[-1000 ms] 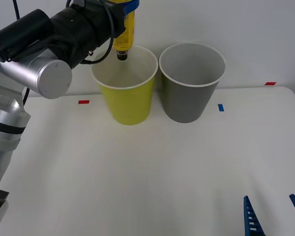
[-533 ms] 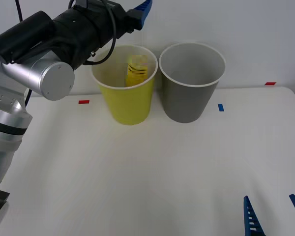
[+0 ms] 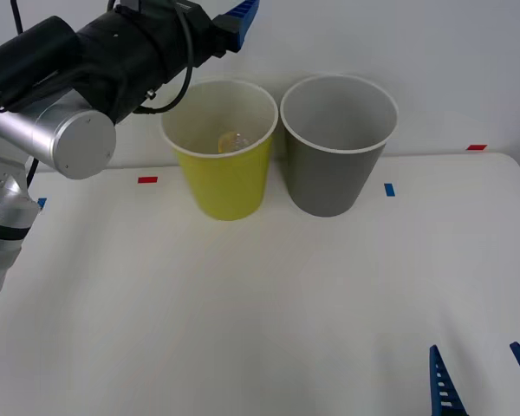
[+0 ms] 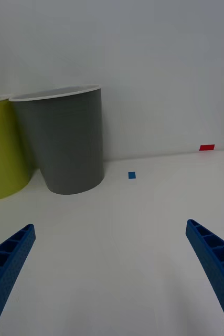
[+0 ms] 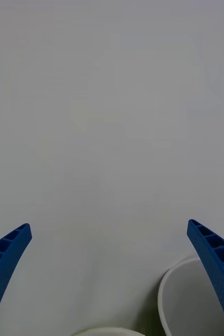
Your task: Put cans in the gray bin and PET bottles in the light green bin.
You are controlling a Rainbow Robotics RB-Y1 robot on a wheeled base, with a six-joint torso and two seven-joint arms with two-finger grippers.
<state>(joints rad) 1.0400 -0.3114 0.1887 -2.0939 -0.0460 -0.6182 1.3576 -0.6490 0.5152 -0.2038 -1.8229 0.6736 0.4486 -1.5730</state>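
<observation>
A flat, matte white tabletop (image 3: pixel 269 303) is presented as the work surface, extending across the front view to a straight rear edge. A plain pale grey-white wall (image 3: pixel 433 61) is located directly behind that edge. Small rectangular tape markers are affixed to the tabletop and the wall: a red marker (image 3: pixel 147 179) at the left, a blue marker (image 3: pixel 389 189) right of centre, and a red marker (image 3: pixel 476 147) on the wall at the far right rear. Even, diffuse lighting is observed, with soft shadows.

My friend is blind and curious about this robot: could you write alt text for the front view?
A small yellow-labelled bottle lies inside the light green bin, which stands beside the gray bin on a white table. The left gripper hangs open above the green bin; the right gripper waits open at the table's near edge.
</observation>
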